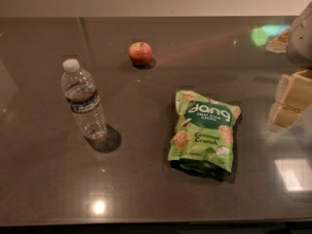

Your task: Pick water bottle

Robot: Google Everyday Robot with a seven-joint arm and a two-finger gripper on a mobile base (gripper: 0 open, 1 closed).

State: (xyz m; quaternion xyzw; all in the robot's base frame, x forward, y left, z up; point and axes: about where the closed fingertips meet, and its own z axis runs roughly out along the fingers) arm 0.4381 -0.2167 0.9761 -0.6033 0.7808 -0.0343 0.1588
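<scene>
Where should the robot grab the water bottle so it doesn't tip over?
The water bottle stands upright with its round sides free, so probably grip its ribbed body at the dark label, coming in level from the picture's right, where the gripper hangs at the edge. The chip bag lies well apart.

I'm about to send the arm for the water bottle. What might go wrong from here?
1. The tool sits at the right edge and the water bottle stands on the left. The green chips bag lies between them, so a low, straight sweep might clip it.
2. The bottle is upright, tall and narrow, so an off-centre nudge could tip it over on the glossy table.
</scene>
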